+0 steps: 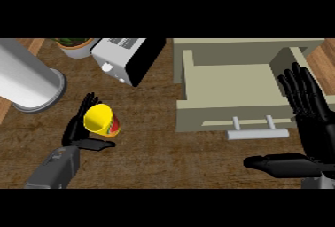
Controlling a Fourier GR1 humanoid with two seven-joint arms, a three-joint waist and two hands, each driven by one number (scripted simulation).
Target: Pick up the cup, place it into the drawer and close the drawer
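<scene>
Left black hand (82, 128) cups the yellow cup with its red-patterned side (101, 119), well left of the open beige drawer (229, 82), likely to carry it there. Right hand (307, 115), at that drawer's right end, rests with fingers straight.

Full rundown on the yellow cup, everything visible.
The yellow cup has a glossy, plastic-looking body with a red and green patch on its lower right side. It is upright, its open top seen from above. It sits on the left of the brown wooden counter, well left of the open beige drawer. The black left hand is cupped around it, thumb beneath.
</scene>
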